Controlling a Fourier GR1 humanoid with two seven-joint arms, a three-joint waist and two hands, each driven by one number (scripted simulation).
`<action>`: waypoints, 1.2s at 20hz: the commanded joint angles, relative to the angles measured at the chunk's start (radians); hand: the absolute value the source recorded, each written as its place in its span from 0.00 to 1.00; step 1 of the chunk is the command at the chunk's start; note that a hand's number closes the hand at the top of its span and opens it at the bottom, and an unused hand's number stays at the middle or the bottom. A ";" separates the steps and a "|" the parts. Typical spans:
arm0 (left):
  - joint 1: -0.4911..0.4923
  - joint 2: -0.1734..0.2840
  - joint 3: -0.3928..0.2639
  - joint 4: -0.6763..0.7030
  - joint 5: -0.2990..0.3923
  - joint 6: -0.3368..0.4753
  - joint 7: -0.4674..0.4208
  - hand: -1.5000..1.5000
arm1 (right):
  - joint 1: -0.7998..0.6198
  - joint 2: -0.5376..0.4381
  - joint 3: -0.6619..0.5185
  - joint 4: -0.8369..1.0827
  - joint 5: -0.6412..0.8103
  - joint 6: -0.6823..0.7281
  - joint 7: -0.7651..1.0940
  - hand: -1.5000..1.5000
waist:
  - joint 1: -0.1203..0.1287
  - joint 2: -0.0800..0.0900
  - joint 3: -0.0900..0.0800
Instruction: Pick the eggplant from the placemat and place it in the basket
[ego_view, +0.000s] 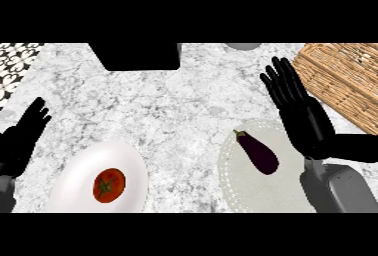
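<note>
While your right hand stands with its fingers straight and spread, pointing away from you, it has hold of nothing. It sits above the right edge of the pale round placemat, and its fingertips reach toward the wicker basket, which lies just beyond at the upper right of the counter. You can see the dark purple eggplant lying on the placemat just to the left of that hand, apart from it, its stem end pointing up and left. Your left hand rests at the left edge of the view, fingers straight and up, also holding nothing. Near it, toward the lower left, you have a white plate with a red tomato lying on it. Farther out, a black box shape sits at the top of the marble counter, and a patterned black and white patch shows at the upper left corner.
</note>
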 joint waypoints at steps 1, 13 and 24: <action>-0.046 0.024 -0.012 -0.069 -0.032 0.011 0.058 0.50 | -0.013 -0.011 -0.019 0.126 -0.070 0.169 -0.079 1.00 | 0.021 0.031 -0.023; -0.153 -0.109 -0.149 -0.005 -0.151 0.054 0.096 0.50 | 0.022 -0.043 0.018 0.232 -0.073 0.838 -0.427 0.00 | 0.001 0.031 -0.024; -0.172 -0.151 -0.182 0.008 -0.192 0.077 0.081 0.50 | -0.322 -0.498 -0.030 0.195 0.397 0.789 -0.319 0.00 | 0.029 0.036 -0.026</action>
